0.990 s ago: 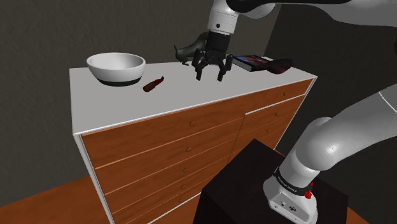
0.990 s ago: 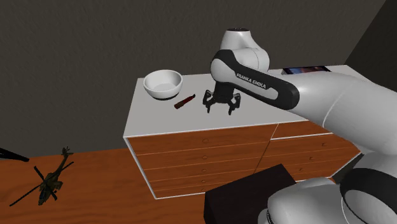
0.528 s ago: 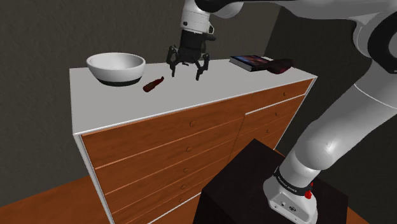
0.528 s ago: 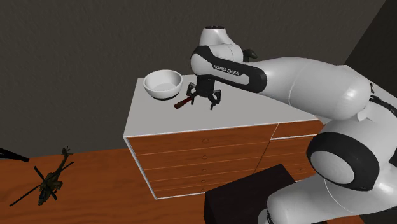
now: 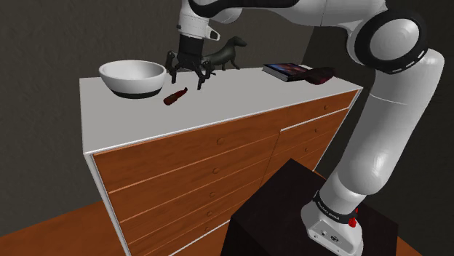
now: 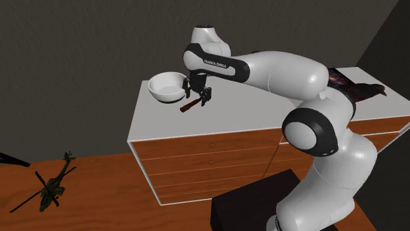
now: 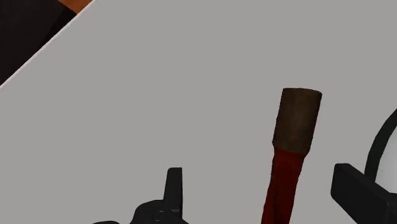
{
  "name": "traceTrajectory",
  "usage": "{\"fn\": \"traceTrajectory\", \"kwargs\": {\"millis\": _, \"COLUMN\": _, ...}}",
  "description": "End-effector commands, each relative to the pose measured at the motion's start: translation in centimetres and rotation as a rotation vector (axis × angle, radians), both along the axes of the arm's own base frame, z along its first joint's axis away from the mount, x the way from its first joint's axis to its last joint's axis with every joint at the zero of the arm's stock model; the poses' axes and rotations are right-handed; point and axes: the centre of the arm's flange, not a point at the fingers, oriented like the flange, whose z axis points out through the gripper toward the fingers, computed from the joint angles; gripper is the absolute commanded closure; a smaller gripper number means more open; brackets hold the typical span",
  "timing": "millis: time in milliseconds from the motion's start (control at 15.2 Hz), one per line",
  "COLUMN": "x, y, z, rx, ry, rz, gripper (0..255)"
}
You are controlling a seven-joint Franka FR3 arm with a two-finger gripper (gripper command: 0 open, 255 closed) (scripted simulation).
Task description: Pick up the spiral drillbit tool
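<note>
Shifted beside bowl, gripper (spread wide, empty) hovers over drillbit.
</note>
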Motion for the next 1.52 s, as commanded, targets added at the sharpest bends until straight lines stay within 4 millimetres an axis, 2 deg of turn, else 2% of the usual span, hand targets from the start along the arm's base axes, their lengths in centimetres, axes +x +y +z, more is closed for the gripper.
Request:
{"fn": "traceTrajectory", "kwargs": {"millis": 0, "x": 2.8, "y": 0.3, "z": -0.6, "rx": 0.002, "ry": 0.009, "rz": -0.081, "gripper": 0}}
{"fn": "traceTrajectory", "kwargs": {"millis": 132, "x": 4.6, "y": 0.4, "z": -0.9, "rx": 0.004, "ry": 0.016, "rz": -0.135, "gripper": 0}}
{"fn": "traceTrajectory", "kwargs": {"millis": 594, "x": 4.6, "y": 0.4, "z": -4.6, "rx": 0.004, "ry": 0.016, "rz": -0.135, "gripper": 0}}
{"fn": "traceTrajectory", "kwargs": {"millis": 726, "x": 4.6, "y": 0.4, "z": -4.9, "rx": 0.004, "ry": 0.016, "rz": -0.135, "gripper": 0}}
{"fn": "traceTrajectory", "kwargs": {"millis": 792, "x": 4.7, "y": 0.4, "z": -4.7, "rx": 0.003, "ry": 0.016, "rz": -0.135, "gripper": 255}}
{"fn": "traceTrajectory", "kwargs": {"millis": 858, "x": 5.0, "y": -0.2, "z": -4.6, "rx": 0.003, "ry": 0.016, "rz": -0.135, "gripper": 255}}
{"fn": "traceTrajectory", "kwargs": {"millis": 1122, "x": 4.7, "y": 0.1, "z": -4.1, "rx": 0.003, "ry": 0.015, "rz": -0.135, "gripper": 255}}
{"fn": "traceTrajectory", "kwargs": {"millis": 1320, "x": 4.7, "y": 0.1, "z": -4.3, "rx": 0.003, "ry": 0.016, "rz": -0.135, "gripper": 255}}
{"fn": "traceTrajectory", "kwargs": {"millis": 1386, "x": 4.6, "y": 0.4, "z": -4.9, "rx": 0.004, "ry": 0.016, "rz": -0.135, "gripper": 255}}
{"fn": "traceTrajectory", "kwargs": {"millis": 1452, "x": 4.6, "y": 0.4, "z": -4.4, "rx": 0.004, "ry": 0.016, "rz": -0.135, "gripper": 255}}
